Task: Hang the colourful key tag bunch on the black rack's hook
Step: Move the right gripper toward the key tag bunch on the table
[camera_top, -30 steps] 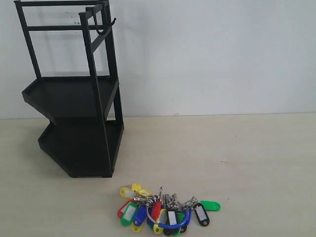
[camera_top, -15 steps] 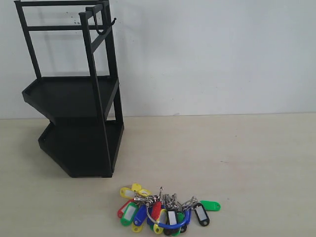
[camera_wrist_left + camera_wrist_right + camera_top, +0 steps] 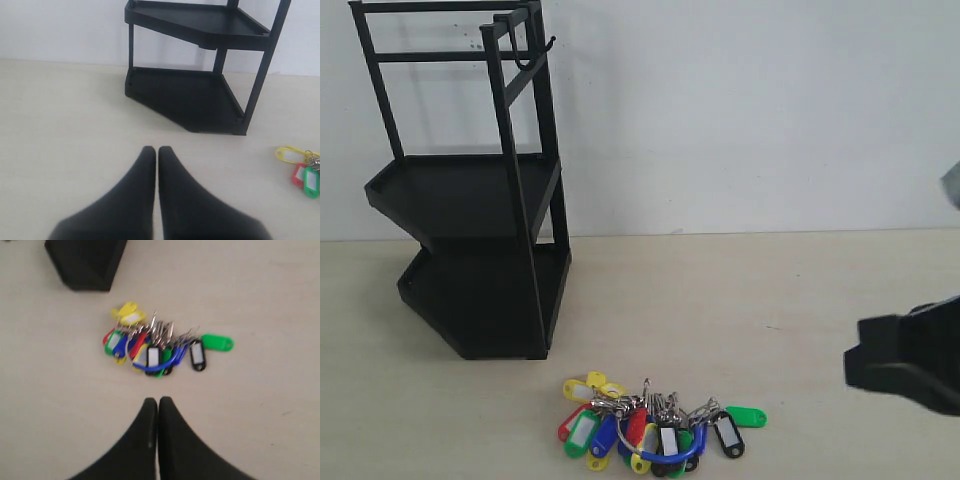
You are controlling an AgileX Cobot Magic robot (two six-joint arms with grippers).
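Note:
The colourful key tag bunch [image 3: 650, 425] lies flat on the table near its front edge, in front of the black rack [image 3: 470, 200]. The hook [image 3: 535, 55] sticks out from the rack's top corner bar, with nothing on it. In the right wrist view the bunch [image 3: 157, 347] lies ahead of my right gripper [image 3: 158, 401], which is shut and holds nothing. That arm's black body [image 3: 910, 365] shows at the exterior view's right edge. My left gripper [image 3: 157, 150] is shut and empty above bare table, with the rack's lower tray [image 3: 185, 100] ahead and a few tags [image 3: 300, 167] off to one side.
A white wall stands behind the rack. The light wooden table [image 3: 770, 300] stretches bare from the rack to the right arm.
The right arm has come into the exterior view from the right edge. The tag bunch and the rack have not moved.

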